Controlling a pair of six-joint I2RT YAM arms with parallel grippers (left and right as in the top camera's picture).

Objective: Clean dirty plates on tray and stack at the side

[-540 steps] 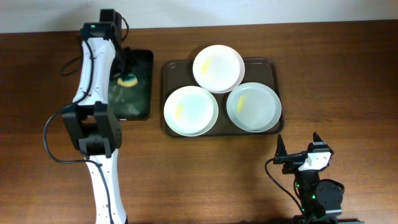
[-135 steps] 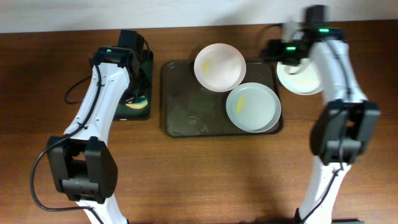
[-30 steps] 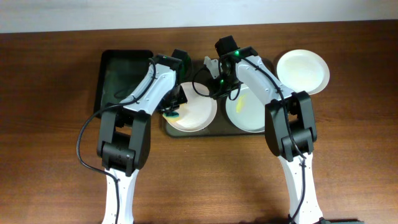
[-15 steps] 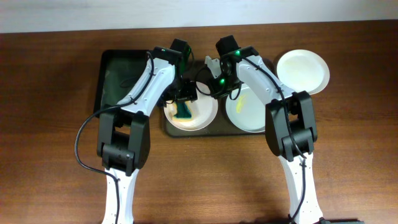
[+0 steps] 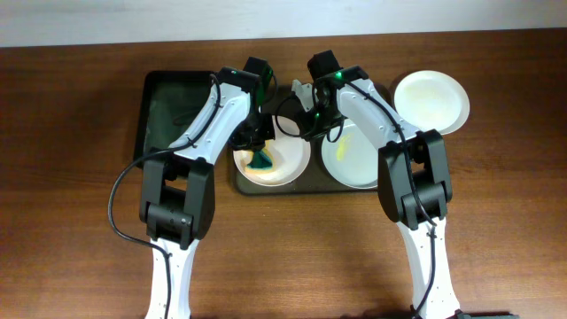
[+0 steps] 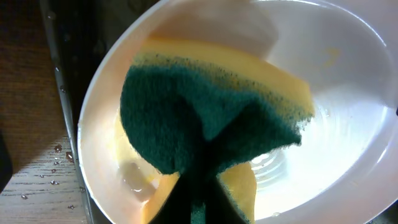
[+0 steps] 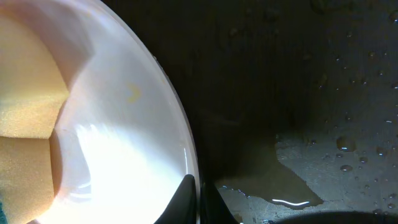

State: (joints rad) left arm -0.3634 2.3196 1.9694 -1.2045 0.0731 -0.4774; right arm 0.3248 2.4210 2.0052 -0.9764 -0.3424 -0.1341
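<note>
Left plate (image 5: 289, 156), right plate (image 5: 356, 161) flat on dark tray (image 5: 383, 93); third plate (image 5: 431, 100) aside.

- A tray (image 5: 383, 92) sits mid-bench (image 5: 80, 248), its long side running left to right.
- Two plates lie in the tray side by side, the left plate (image 5: 291, 164) and the right plate (image 5: 361, 164), with their rims close together.
- A third plate (image 5: 431, 100) rests on the bench just off the tray's far right corner.
- A smaller tray (image 5: 173, 111) lies on the bench, left of the big one.
- A sponge (image 5: 262, 161) sits in the left plate, pinched under the left hand (image 5: 259, 146).
- The right hand (image 5: 303, 133) clamps that plate's far right rim.
</note>
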